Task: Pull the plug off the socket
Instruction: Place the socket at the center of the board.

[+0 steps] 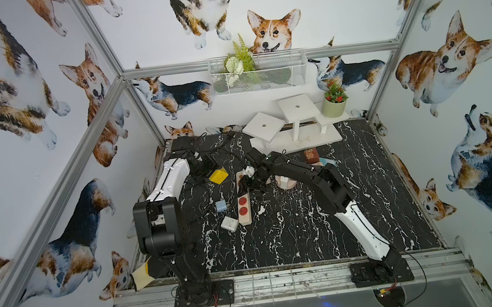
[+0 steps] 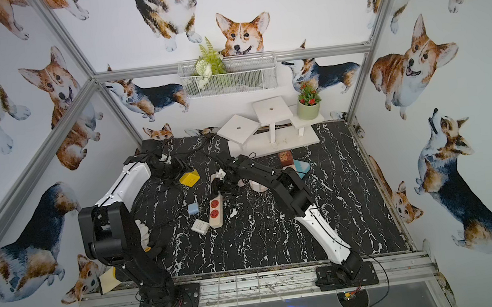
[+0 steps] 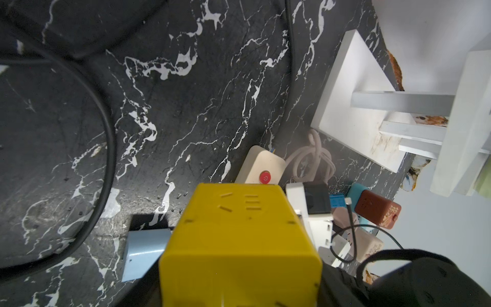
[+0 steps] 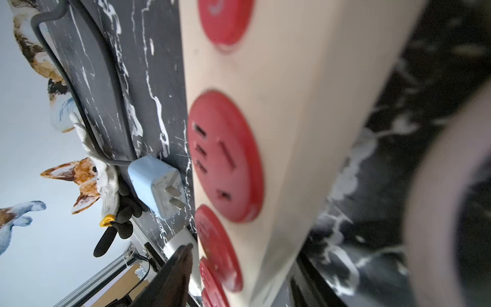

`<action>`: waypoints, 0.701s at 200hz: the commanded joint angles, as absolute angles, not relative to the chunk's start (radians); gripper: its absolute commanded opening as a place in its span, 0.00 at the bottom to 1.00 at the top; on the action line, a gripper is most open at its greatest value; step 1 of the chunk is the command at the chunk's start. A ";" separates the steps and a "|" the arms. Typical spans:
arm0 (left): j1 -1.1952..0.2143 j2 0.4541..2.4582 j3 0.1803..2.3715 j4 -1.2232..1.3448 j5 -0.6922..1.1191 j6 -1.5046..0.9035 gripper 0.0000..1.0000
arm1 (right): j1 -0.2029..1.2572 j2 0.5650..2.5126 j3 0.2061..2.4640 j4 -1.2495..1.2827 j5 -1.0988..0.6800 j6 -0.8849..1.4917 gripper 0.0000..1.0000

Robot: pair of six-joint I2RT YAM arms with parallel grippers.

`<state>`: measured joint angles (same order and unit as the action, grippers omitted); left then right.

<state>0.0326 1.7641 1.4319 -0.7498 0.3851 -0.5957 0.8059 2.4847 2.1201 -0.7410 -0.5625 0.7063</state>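
Observation:
The beige socket strip (image 1: 244, 212) with red round sockets lies lengthwise on the black marble table (image 1: 307, 231). Every socket that shows in the right wrist view is empty (image 4: 225, 159). My left gripper (image 1: 211, 170) is shut on a yellow cube-shaped plug (image 1: 219, 176) with slots in its faces. It holds the plug left of the strip's far end and apart from it. The plug (image 3: 239, 239) hides the left fingers. My right gripper (image 1: 249, 183) stands open over the strip's far part. One dark finger (image 4: 175, 268) shows on each side of the strip.
A light blue plug (image 1: 221, 206) and a white adapter (image 1: 229, 223) lie loose left of the strip. Black cables (image 1: 199, 195) loop beside them. A pink round thing (image 1: 286, 182) and a brown block (image 1: 311, 155) sit right of the gripper. A white stepped stand (image 1: 295, 131) is at the back.

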 commanded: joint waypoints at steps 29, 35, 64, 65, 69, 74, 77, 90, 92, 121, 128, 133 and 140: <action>0.034 1.767 1.401 -0.674 0.410 -0.594 0.00 | 0.799 2.423 2.154 -0.876 -0.494 0.646 0.68; 0.034 1.770 1.392 -0.648 0.421 -0.592 0.00 | 0.798 2.410 2.166 -0.900 -0.490 0.640 0.69; 0.034 1.796 1.368 -0.510 0.462 -0.615 0.00 | 0.798 2.313 2.201 -1.014 -0.463 0.600 0.74; 0.034 1.798 1.368 -0.505 0.463 -0.616 0.00 | 0.798 2.308 2.200 -1.016 -0.462 0.597 0.74; 0.034 1.803 1.364 -0.486 0.466 -0.626 0.00 | 0.797 2.288 2.195 -1.026 -0.455 0.593 0.75; 0.034 1.811 1.362 -0.467 0.468 -0.636 0.00 | 0.798 2.260 2.185 -1.034 -0.445 0.586 0.76; 0.034 1.817 1.364 -0.458 0.468 -0.642 0.00 | 0.798 2.246 2.177 -1.037 -0.440 0.581 0.77; 0.032 1.843 1.360 -0.409 0.479 -0.661 0.00 | 0.798 2.168 2.130 -1.051 -0.399 0.566 0.79; 0.033 1.846 1.360 -0.402 0.481 -0.665 0.00 | 0.799 2.156 2.120 -1.053 -0.392 0.563 0.80; 0.032 1.904 1.373 -0.334 0.514 -0.674 0.02 | 0.798 1.983 1.974 -1.075 -0.268 0.534 0.97; 0.033 1.916 1.377 -0.317 0.521 -0.673 0.06 | 0.798 1.942 1.933 -1.074 -0.236 0.532 1.00; 0.032 1.921 1.375 -0.294 0.530 -0.673 0.09 | 0.797 1.914 1.902 -1.072 -0.217 0.532 1.00; 0.032 1.930 1.368 -0.257 0.543 -0.675 0.12 | 0.795 1.878 1.864 -1.068 -0.194 0.534 1.00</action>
<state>0.0326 1.9095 1.3655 -0.3935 0.4862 -0.6643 0.7982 1.9709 1.9575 -1.0290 -0.3248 0.5549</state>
